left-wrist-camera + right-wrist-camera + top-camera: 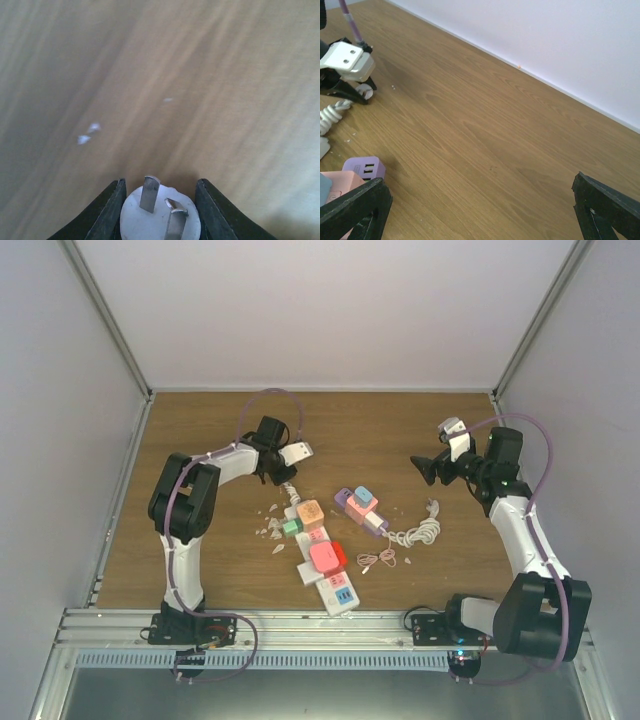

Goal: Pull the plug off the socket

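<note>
since plug sits clamped in left gripper, prongs bare above table, pull seems done, though view blurred; right gripper agape, idle. next: lower plug, release.

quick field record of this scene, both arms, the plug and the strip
left end effector: shut on white plug
plug state: two metal prongs bare, out of any socket, over the wooden table
right end effector: open, holding nothing, above the table
power strip: mid table, coloured adapters on it
white cable: coiled, right of the strip
</note>
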